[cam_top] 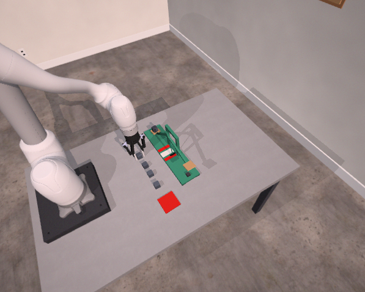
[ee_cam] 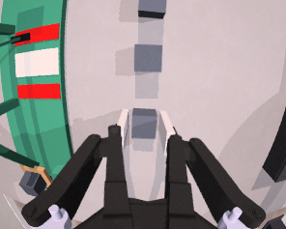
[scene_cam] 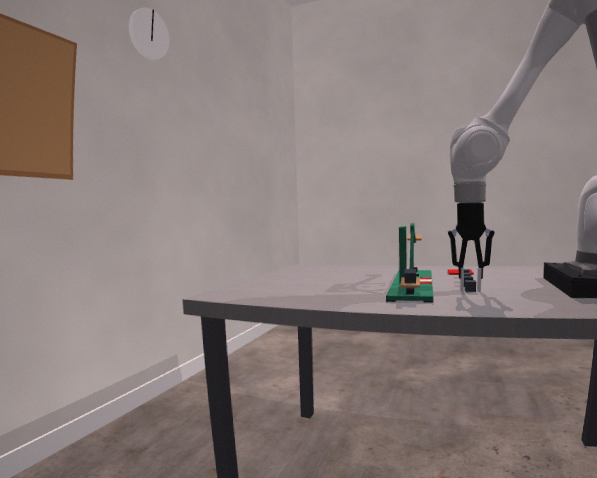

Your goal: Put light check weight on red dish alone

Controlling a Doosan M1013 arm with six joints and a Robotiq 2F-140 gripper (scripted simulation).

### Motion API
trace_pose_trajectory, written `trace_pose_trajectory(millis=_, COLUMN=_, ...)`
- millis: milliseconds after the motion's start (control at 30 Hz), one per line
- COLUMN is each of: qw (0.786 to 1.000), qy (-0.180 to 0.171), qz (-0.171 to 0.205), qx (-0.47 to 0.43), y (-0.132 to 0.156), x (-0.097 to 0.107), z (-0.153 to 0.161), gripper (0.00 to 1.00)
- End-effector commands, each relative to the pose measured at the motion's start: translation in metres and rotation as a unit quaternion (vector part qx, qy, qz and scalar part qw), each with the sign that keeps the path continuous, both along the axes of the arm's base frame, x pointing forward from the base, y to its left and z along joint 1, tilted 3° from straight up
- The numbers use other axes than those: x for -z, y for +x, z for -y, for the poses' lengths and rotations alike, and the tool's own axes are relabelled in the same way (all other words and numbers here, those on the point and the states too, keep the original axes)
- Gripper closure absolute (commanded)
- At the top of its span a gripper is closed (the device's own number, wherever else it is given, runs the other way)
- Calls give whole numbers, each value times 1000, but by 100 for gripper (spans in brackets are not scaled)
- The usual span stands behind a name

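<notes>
My gripper (cam_top: 139, 157) (scene_cam: 470, 288) (ee_cam: 143, 119) points down with its fingers partly open, one on each side of the end weight (cam_top: 139, 154) (ee_cam: 144, 126); gaps show on both sides of it in the wrist view. This dark grey weight stands on the table in a row with other weights, among them the second (cam_top: 145, 164) (ee_cam: 148, 58), the third (cam_top: 150, 173) and the one at the dish end (cam_top: 156, 184). Another weight (cam_top: 154, 128) (scene_cam: 409, 275) (ee_cam: 31, 183) sits on the lowered pan of the balance. The empty pan (cam_top: 189, 165) (scene_cam: 418, 237) is raised. The pointer (ee_cam: 21, 38) hangs over a red field. The red dish (cam_top: 169, 202) (scene_cam: 453, 271) lies flat and empty.
The green balance base (cam_top: 184, 179) (scene_cam: 397, 296) (ee_cam: 52, 129) runs alongside the row of weights, with its upright frame (cam_top: 177, 142) (scene_cam: 402, 249) on the far side from the row. The arm's black base plate (cam_top: 98, 200) stands on the other side of the row.
</notes>
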State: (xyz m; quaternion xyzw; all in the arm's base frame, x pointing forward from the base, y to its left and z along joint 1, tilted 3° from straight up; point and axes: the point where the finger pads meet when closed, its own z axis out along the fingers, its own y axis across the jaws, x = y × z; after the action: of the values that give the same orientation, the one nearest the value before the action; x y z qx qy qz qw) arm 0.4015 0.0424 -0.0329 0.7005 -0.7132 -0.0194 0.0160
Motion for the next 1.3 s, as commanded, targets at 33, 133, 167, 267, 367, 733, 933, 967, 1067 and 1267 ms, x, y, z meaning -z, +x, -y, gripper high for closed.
trace_pose_trajectory(millis=33, qw=1000, qy=0, qz=0, qx=0, y=0, x=0, z=0, gripper=65)
trace_pose_trajectory(millis=133, qw=1000, qy=0, qz=0, qx=0, y=0, x=0, z=0, gripper=65)
trace_pose_trajectory(millis=167, qw=1000, qy=0, qz=0, qx=0, y=0, x=0, z=0, gripper=76)
trace_pose_trajectory(millis=267, qw=1000, qy=0, qz=0, qx=0, y=0, x=0, z=0, gripper=76)
trace_pose_trajectory(millis=367, qw=1000, qy=0, qz=0, qx=0, y=0, x=0, z=0, gripper=76)
trace_pose_trajectory(millis=733, qw=1000, qy=0, qz=0, qx=0, y=0, x=0, z=0, gripper=76)
trace_pose_trajectory(millis=933, qw=1000, qy=0, qz=0, qx=0, y=0, x=0, z=0, gripper=76)
trace_pose_trajectory(millis=967, qw=1000, qy=0, qz=0, qx=0, y=0, x=0, z=0, gripper=76)
trace_pose_trajectory(millis=1067, qw=1000, qy=0, qz=0, qx=0, y=0, x=0, z=0, gripper=76)
trace_pose_trajectory(millis=1267, qw=1000, qy=0, qz=0, qx=0, y=0, x=0, z=0, gripper=76)
